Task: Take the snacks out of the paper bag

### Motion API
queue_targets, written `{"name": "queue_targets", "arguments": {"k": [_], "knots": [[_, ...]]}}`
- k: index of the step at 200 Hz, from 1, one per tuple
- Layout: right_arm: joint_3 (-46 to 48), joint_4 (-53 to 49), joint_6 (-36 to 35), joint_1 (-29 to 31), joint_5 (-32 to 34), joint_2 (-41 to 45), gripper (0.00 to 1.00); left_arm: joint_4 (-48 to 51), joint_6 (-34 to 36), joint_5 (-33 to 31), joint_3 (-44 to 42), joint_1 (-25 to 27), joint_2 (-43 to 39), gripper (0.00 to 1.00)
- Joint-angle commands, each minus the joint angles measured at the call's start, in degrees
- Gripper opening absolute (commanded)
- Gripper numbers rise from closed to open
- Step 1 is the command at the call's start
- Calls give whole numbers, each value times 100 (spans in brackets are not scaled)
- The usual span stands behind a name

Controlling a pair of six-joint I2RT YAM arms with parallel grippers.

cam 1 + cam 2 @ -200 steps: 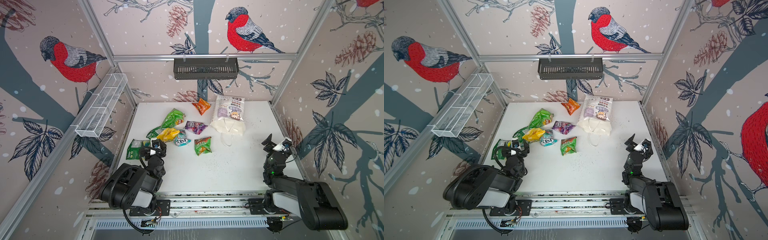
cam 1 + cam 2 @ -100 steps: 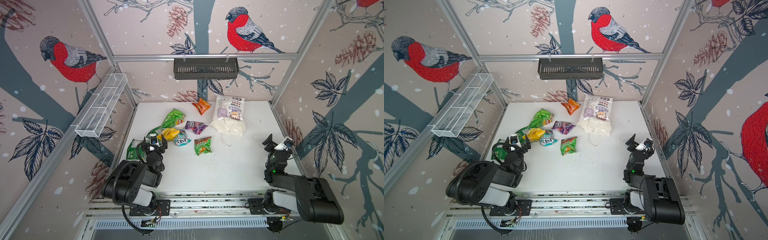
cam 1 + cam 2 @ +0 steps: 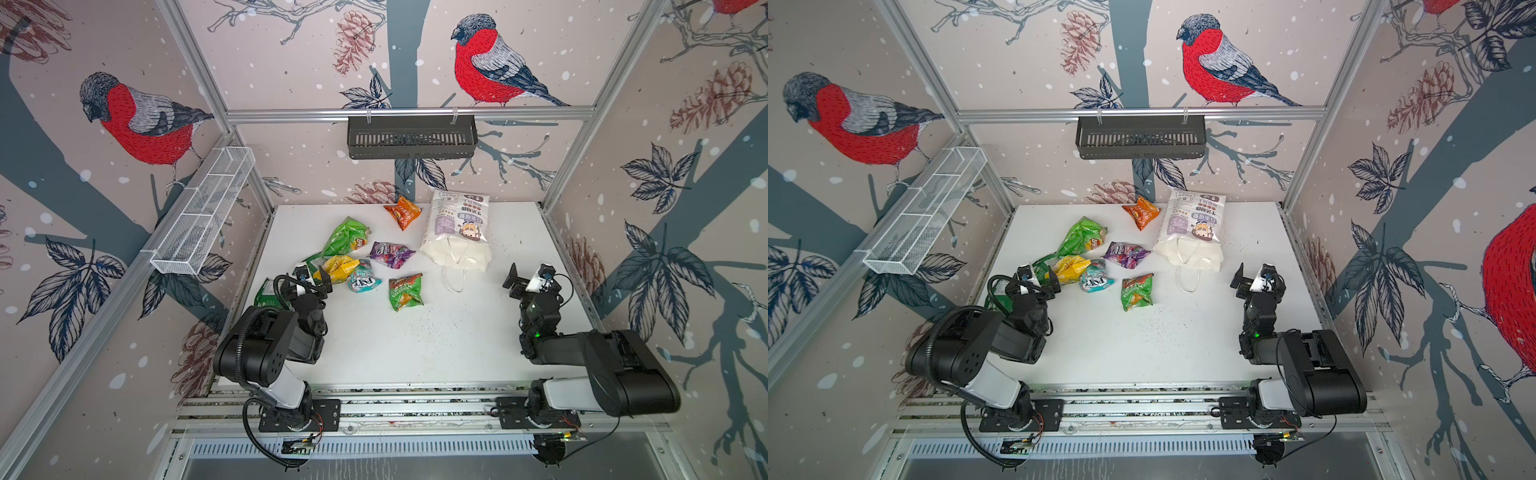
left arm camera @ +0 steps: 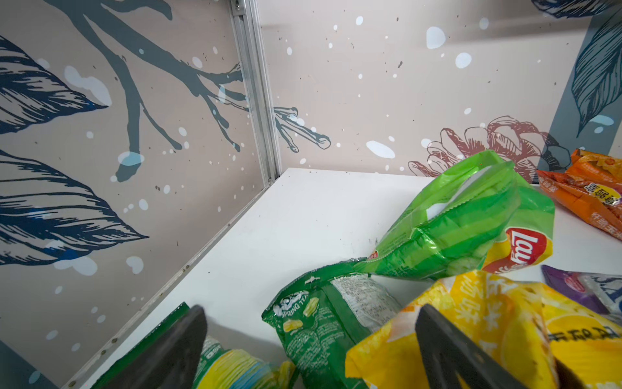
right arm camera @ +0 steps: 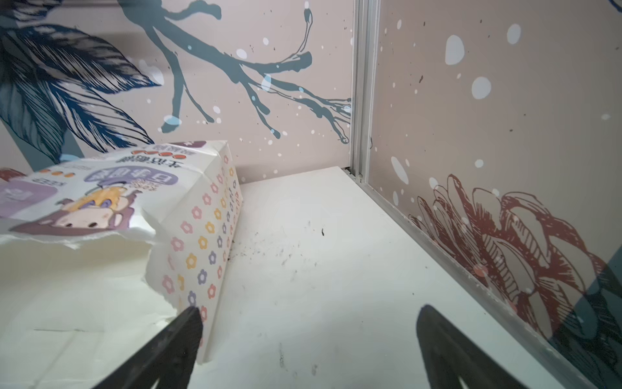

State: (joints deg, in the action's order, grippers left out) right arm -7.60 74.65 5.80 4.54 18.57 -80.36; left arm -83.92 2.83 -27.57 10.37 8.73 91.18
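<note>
The white paper bag (image 3: 455, 232) (image 3: 1190, 230) lies on its side at the back of the table, mouth and cord handles toward the front. Several snacks lie loose to its left: orange (image 3: 402, 212), bright green (image 3: 347, 237), purple (image 3: 390, 254), yellow (image 3: 338, 268), teal (image 3: 363, 280) and a green one with orange print (image 3: 405, 291). My left gripper (image 3: 312, 277) (image 4: 311, 350) is open, low over a dark green packet (image 4: 323, 323) beside the yellow one (image 4: 488, 330). My right gripper (image 3: 528, 279) (image 5: 309, 347) is open over bare table, just right of the bag (image 5: 134, 215).
A white wire basket (image 3: 203, 212) hangs on the left wall and a black one (image 3: 411, 137) on the back wall. Another green packet (image 3: 266, 293) lies near the table's left edge, by my left arm. Enclosure walls close in three sides.
My left gripper has shifted slightly toward the back left, nearer the yellow and dark green packets. The right arm has folded in a little. Bag and snacks have not moved.
</note>
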Motion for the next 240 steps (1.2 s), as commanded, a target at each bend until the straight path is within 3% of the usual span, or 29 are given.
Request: {"name": "queue_targets", "arguments": {"k": [1,16,47,105,201,215,230,240], "knots": [[-28,288,-39,-44,306,-107,100,338,-272,67,141,-141,-70,97],[-33,391,229,-156,602,-259,100,487,-353,194,193,-244,-94,97],[-106,249,228,-180,569,-269,100,514,-363,209,207,-258,-92,97],[-797,-734,113,-90,540,-576,100,559,-381,245,220,-284,-102,97],[-316,-62,4,123,707,-527,100,633,-424,397,235,-354,-118,97],[-107,919,-56,42,715,-884,100,634,-426,398,237,-363,-118,97],[-364,145,-32,121,795,-742,100,640,-424,396,232,-359,-126,97],[-358,151,61,-1,612,-730,100,638,-431,408,238,-363,-131,96]]}}
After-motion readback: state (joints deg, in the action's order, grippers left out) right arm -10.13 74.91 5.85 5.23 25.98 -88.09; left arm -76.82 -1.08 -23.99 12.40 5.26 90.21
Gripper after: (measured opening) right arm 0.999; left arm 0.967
